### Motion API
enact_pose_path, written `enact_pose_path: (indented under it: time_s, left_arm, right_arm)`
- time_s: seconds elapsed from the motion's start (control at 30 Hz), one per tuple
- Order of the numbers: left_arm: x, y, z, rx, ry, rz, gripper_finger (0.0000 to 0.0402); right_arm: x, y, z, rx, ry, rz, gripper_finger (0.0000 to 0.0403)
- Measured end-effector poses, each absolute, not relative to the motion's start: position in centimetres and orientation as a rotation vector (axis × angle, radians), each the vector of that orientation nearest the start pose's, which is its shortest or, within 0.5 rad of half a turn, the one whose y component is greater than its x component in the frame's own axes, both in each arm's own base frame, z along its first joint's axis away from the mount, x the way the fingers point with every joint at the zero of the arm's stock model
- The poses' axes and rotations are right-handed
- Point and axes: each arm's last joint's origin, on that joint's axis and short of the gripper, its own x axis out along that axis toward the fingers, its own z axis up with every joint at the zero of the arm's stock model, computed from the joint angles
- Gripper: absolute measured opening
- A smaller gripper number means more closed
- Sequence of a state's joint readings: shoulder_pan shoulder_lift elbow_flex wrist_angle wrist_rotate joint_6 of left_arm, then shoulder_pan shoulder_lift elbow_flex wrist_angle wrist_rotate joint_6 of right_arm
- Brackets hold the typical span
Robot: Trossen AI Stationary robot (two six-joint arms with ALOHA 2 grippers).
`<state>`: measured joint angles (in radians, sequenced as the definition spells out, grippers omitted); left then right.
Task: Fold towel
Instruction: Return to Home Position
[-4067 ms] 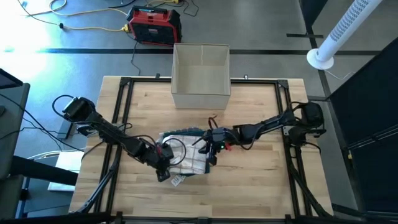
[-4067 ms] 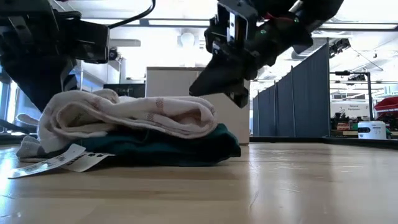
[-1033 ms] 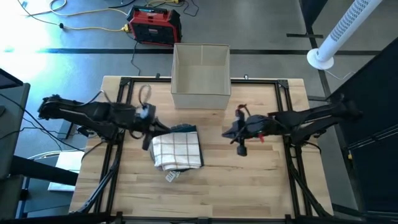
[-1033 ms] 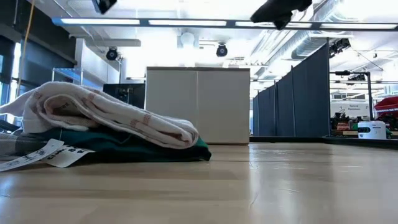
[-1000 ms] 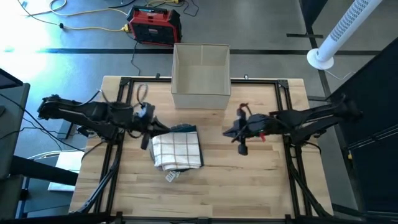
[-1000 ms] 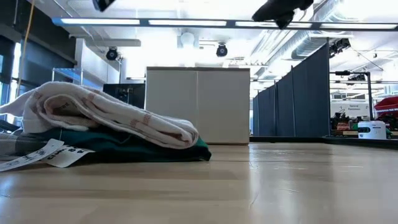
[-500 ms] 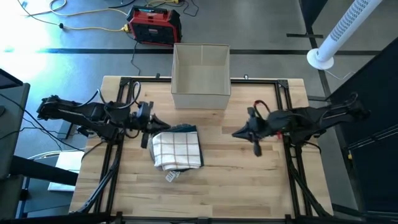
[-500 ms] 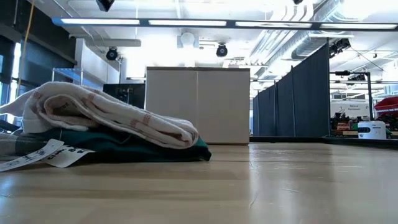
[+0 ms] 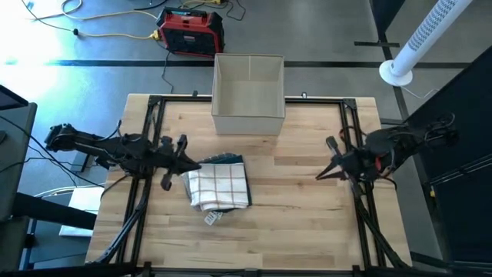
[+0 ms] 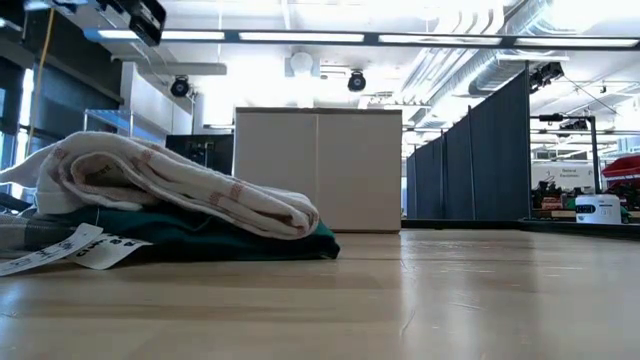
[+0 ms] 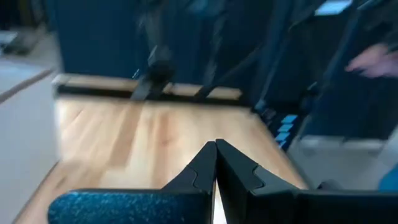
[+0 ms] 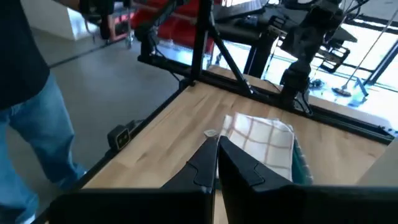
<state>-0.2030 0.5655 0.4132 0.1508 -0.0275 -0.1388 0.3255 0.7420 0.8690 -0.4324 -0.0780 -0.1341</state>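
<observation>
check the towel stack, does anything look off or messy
Minor only: the white checked towel sits slightly skewed on the green towel, which pokes out along the far edge, and a paper tag sticks out onto the table at the near edge.

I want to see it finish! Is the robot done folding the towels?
Nearly. Done: the white checked towel lies folded on the folded green towel. In hand: nothing; the left gripper and right gripper are shut, empty, clear of the stack. Left: probably parking the arms.
</observation>
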Motion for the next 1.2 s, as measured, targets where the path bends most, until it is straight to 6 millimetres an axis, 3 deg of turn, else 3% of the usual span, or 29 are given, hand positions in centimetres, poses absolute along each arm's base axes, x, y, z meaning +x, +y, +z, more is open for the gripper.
enact_pose_path:
  time_s: [0.1, 0.2, 0.5, 0.63, 0.8, 1.2]
  left_arm:
    - [13.5, -2.8, 25.8, -0.151, -0.095, -0.222, 0.0000]
    - [13.2, -2.8, 25.2, -0.157, -0.135, -0.233, 0.0000]
    - [13.1, -2.8, 22.4, -0.091, -0.065, -0.235, 0.0000]
    - [12.9, -2.9, 21.0, -0.100, -0.034, -0.287, 0.0000]
    - [12.5, -2.9, 20.7, -0.097, -0.059, -0.302, 0.0000]
    - [11.7, -2.3, 18.0, -0.077, -0.106, -0.276, 0.0000]
  right_arm:
    - [14.0, 4.7, 33.2, -0.154, 0.234, 0.406, 0.0000]
    - [13.7, 4.2, 29.9, -0.098, 0.185, 0.366, 0.0001]
    - [10.4, 2.2, 24.1, 0.044, 0.059, 0.245, 0.0000]
    - [9.2, 1.8, 22.8, 0.064, -0.006, 0.235, 0.0000]
    - [8.1, 1.4, 21.5, 0.070, -0.043, 0.202, 0.0000]
    - [8.2, 1.3, 20.6, 0.071, 0.004, 0.182, 0.0000]
